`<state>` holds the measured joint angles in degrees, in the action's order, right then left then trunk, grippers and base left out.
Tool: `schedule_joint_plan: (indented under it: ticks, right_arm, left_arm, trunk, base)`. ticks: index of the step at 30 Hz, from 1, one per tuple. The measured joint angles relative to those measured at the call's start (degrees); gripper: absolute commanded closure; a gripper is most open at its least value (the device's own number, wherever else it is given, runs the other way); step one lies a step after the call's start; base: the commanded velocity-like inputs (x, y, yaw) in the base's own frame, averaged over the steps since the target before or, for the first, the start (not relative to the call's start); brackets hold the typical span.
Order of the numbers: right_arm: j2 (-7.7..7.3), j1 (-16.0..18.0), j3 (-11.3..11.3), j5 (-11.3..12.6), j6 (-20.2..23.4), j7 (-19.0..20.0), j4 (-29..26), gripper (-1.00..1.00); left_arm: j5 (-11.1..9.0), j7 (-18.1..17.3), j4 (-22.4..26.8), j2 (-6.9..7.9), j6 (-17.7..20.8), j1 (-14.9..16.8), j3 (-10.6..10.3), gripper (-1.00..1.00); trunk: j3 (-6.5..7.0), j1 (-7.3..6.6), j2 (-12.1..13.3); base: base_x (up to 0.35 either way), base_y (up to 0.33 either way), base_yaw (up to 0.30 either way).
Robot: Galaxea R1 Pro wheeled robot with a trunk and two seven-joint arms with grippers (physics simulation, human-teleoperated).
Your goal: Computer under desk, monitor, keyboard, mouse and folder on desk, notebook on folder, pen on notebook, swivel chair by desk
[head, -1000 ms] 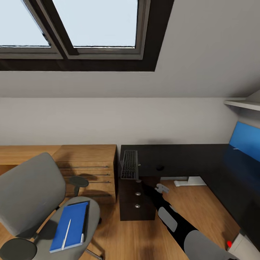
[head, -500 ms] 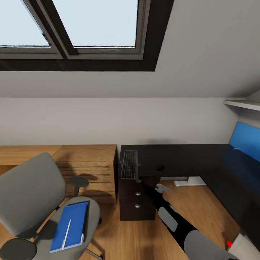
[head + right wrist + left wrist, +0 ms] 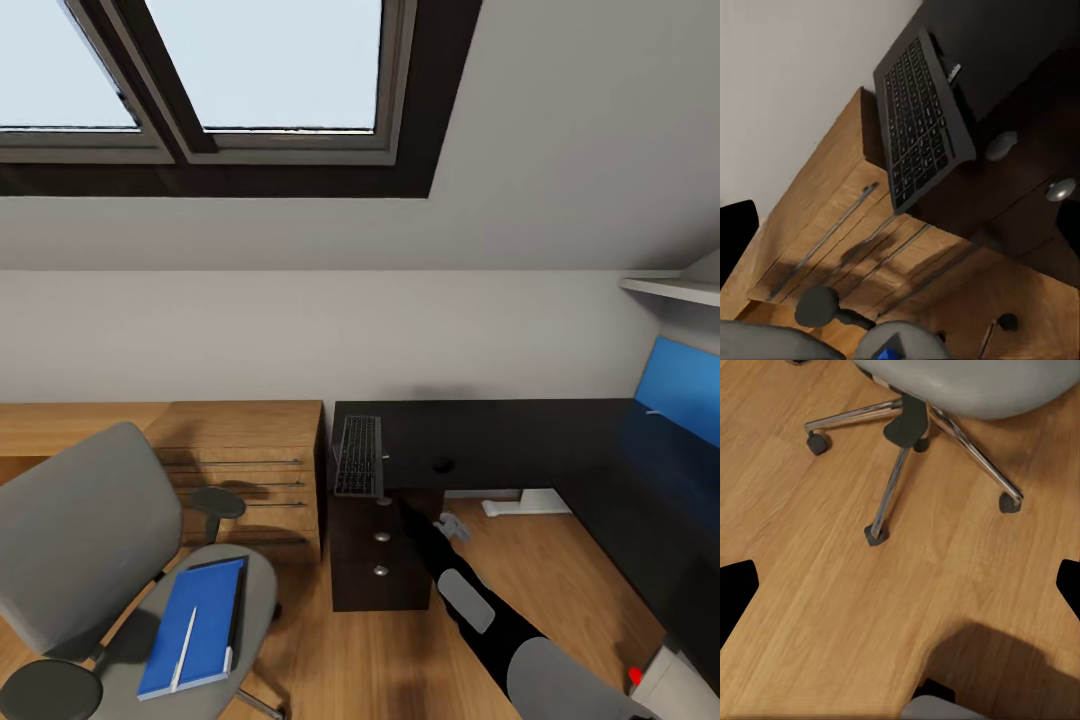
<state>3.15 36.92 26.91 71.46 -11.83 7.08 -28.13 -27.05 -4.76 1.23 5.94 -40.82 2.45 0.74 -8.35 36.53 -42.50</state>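
Note:
The grey swivel chair (image 3: 80, 540) stands left of the black desk (image 3: 520, 435). On its seat lies the blue folder (image 3: 195, 625) with the white pen (image 3: 184, 635) on top; a dark strip along the folder's edge may be the notebook. The keyboard (image 3: 360, 455) (image 3: 919, 120) lies at the desk's left end, overhanging the drawers, and the mouse (image 3: 442, 465) sits to its right. The computer (image 3: 670, 685) peeks in at lower right. My right gripper (image 3: 452, 527) (image 3: 900, 225) hangs open below the desk edge beside the drawers. My left gripper (image 3: 900, 589) is open over the floor by the chair base (image 3: 904, 457).
A light wood cabinet (image 3: 240, 470) (image 3: 832, 225) with bar handles adjoins the desk's dark drawers (image 3: 380, 555). A blue panel (image 3: 680, 385) backs the desk at right under a white shelf (image 3: 670, 288). The desk's white leg (image 3: 525, 502) stands on the wood floor (image 3: 540, 570).
My right gripper has dropped slightly and turned at the wrist near the drawers. The chair, folder, keyboard and mouse have not moved.

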Motion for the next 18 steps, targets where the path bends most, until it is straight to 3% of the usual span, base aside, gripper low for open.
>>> schedule_joint_plan:
  ticks: [2,5,18]
  right_arm:
    - [-0.02,0.00,0.06,4.77,0.85,0.03,0.00,-1.00]
    - [-0.08,0.00,0.09,9.59,4.04,0.03,0.01,-1.00]
    - [-0.07,0.00,0.26,11.14,5.80,-0.20,1.80,-1.00]
  left_arm:
    - [0.00,0.02,-0.01,0.01,-0.01,-0.10,0.00,-1.00]
    - [0.00,0.07,-0.01,0.03,0.06,-0.18,-0.01,-1.00]
    - [0.00,0.15,0.06,-0.27,0.27,-0.21,-0.02,-1.00]
  trunk:
    - [0.00,0.00,0.00]
    - [0.00,0.00,0.00]
    - [0.00,0.00,0.00]
  base:
    - [0.000,0.000,0.000]
    - [0.000,0.000,0.000]
    - [0.000,0.000,0.000]
